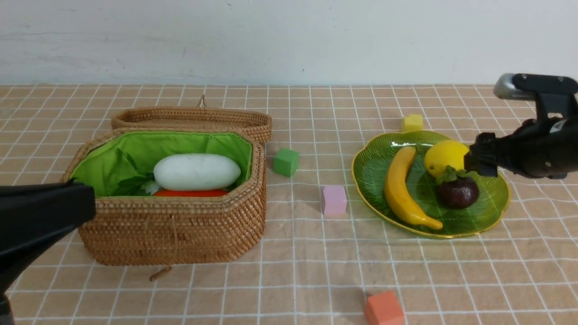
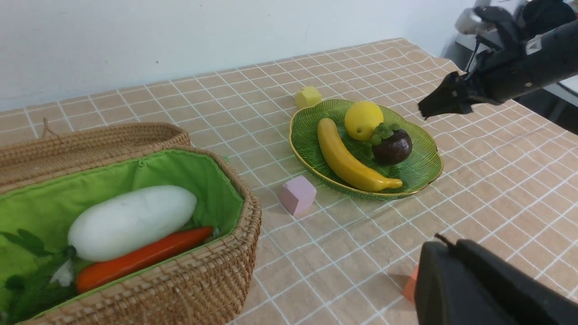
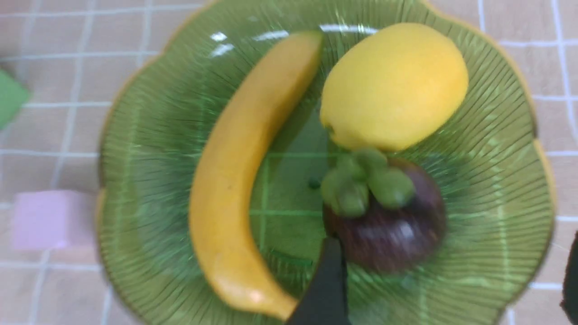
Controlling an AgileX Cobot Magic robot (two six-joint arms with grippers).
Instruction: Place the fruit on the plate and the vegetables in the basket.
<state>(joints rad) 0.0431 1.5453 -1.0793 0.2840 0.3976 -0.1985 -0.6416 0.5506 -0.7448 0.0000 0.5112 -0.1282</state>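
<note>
Your wicker basket (image 1: pixel 180 225), lid open, sits just beside your left gripper (image 2: pixel 478 289), whose opening you cannot tell because only its dark body shows, and it holds the white radish (image 1: pixel 197 172) over the red-orange carrot (image 2: pixel 140 258). Your right gripper (image 1: pixel 481 159) hangs over the far-right edge of the green glass plate (image 1: pixel 490 205), fingers (image 3: pixel 327 289) spread apart and holding nothing. Beneath and beside it on the plate lie the banana (image 1: pixel 402 189), lemon (image 1: pixel 445 155) and mangosteen (image 1: pixel 458 192), lemon and mangosteen touching.
</note>
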